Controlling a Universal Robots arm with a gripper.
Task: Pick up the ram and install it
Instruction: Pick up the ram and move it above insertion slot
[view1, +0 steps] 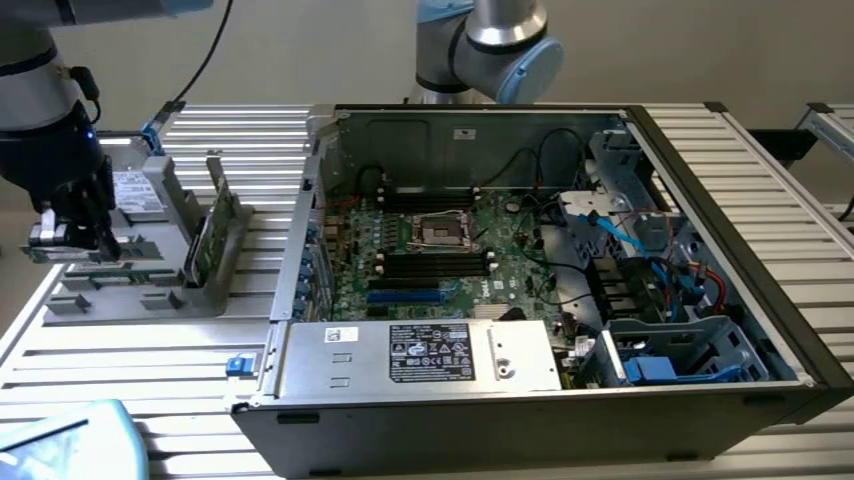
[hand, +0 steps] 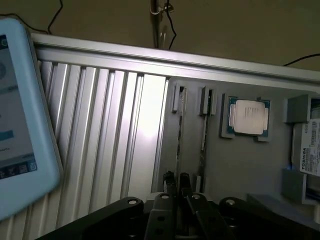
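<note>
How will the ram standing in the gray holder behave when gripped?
Likely stiff and light: the ram is a thin green board. Standing on its long edge in a slot of the gray holder, it would probably tip if pushed sideways once freed. Being so thin edge-on, it may be fragile under a hard squeeze.

The drive label (hand: 307, 150) reads TOSHIBA; the power supply sticker's (view1: 431, 352) print is illegible.
</note>
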